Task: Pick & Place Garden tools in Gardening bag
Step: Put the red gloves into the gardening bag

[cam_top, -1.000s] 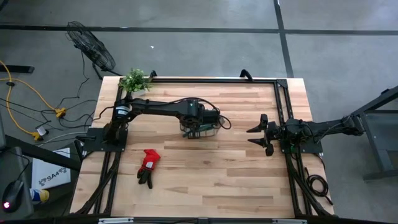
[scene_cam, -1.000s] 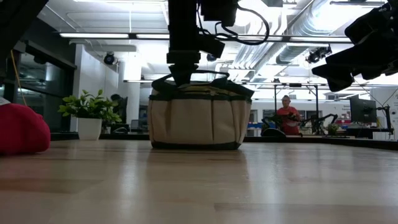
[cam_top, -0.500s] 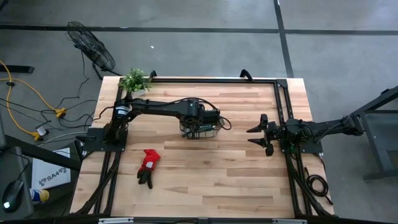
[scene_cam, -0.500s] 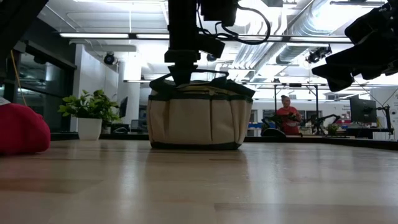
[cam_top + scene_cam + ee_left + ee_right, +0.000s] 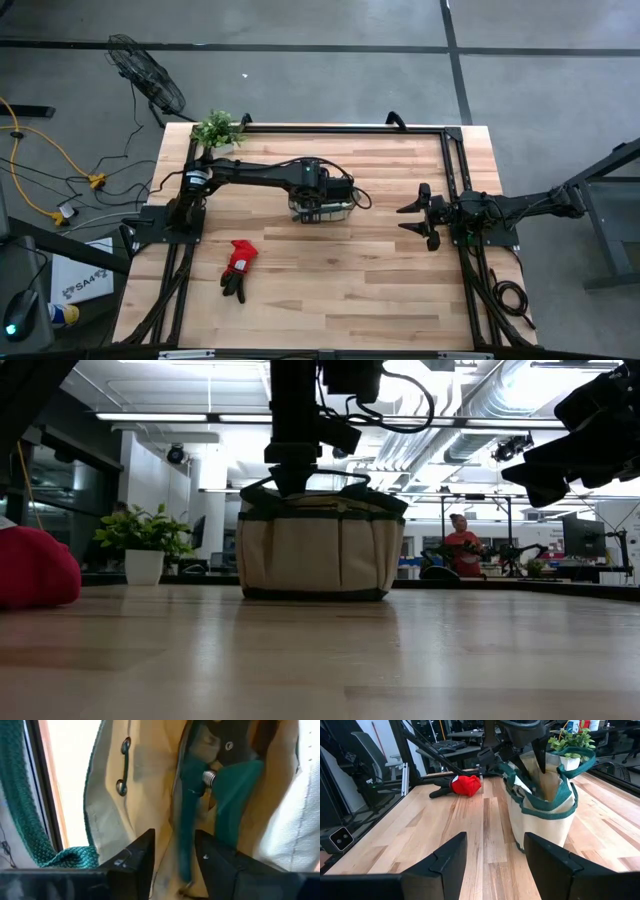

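Two dark, nearly black jointed arms on black frame rails. Looped black cable beside the left gripper point(image 5: 322, 205). Flat, angular dark fingers point(image 5: 445, 862) on the right gripper point(image 5: 418, 216).

— Where's my left pincer point(image 5: 172, 862)?
— Arm stretched to mid-counter, pointing down, fingers parted.
— And my right pincer point(image 5: 495, 852)?
— Waiting at its own side, level, fingers partly open.

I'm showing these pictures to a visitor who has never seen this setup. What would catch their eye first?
Probably the left gripper reaching down into the tan gardening bag at mid-table, with green-handled pruning shears inside the bag just past its fingers. Next, the red-and-black glove pair lying alone on the wooden table, while the right gripper waits open at the right edge.
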